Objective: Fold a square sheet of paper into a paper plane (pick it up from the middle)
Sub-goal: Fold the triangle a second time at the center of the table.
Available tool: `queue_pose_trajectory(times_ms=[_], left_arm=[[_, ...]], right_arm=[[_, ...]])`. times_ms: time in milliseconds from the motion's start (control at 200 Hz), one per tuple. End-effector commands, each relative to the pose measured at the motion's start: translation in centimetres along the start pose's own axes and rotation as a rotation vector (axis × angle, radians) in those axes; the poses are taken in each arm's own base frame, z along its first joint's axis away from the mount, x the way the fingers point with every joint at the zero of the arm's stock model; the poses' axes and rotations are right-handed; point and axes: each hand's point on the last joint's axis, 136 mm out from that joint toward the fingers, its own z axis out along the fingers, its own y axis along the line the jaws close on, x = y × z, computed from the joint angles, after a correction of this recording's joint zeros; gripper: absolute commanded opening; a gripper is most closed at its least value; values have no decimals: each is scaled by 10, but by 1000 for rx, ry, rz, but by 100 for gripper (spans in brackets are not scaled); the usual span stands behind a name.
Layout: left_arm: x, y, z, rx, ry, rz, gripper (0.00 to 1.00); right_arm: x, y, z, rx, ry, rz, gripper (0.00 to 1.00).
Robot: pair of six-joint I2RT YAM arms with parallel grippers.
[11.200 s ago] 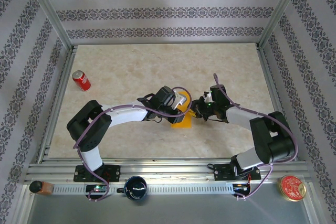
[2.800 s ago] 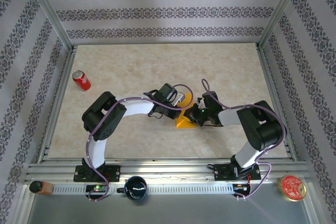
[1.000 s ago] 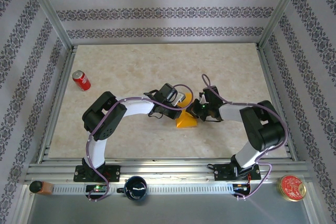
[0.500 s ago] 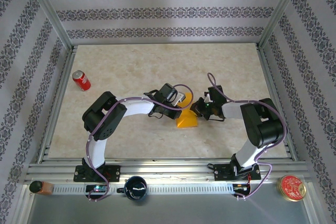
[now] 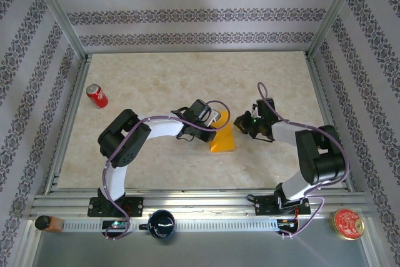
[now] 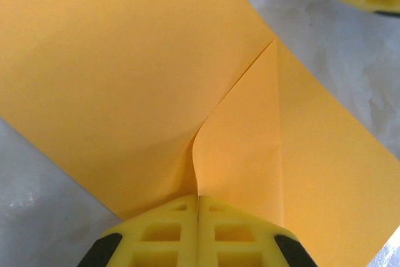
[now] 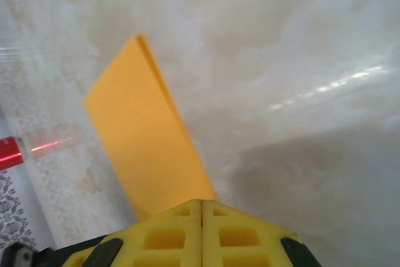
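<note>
Paper: the folded orange-yellow paper sheet (image 5: 222, 140) is lying on the tabletop (image 5: 156, 79) near its middle, between the two arms.
Fold: in the left wrist view the paper sheet (image 6: 125, 79) is showing one flap turned over, and the flap's edge is curling up where it runs toward the fingertips.
Left end effector: the left end effector (image 5: 217, 120) is sitting at the middle of the sheet's left edge. Its jaws (image 6: 199, 217) are pressing fully together with the flap edge meeting their seam; I cannot tell whether paper is being pinched.
Right end effector: the right end effector (image 5: 239, 123) is hovering just beside the sheet's right edge with its jaws (image 7: 201, 217) closed on nothing. The sheet (image 7: 147, 148) is stretching away in front of it.
Surroundings: a red can (image 5: 97, 95) is standing well apart, far left.
</note>
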Motion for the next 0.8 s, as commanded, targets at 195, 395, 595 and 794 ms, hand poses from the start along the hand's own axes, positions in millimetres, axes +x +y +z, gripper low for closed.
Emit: queue_pose_trajectory(times_ms=[195,395,595,794], left_arm=[[34,19,8,-49,108,-45,5],[34,19,8,-50,110,-43,5],[32,18,8,-46,106,-45,5],[29,18,6,-48,97,-44,5]], right_arm=[[43,20,13,-56,152,-66,7],[56,17,26,-47,214,-62,7],[57,3,32,-1,209,-48,6],[60,-29,34,99,197,-18,3]])
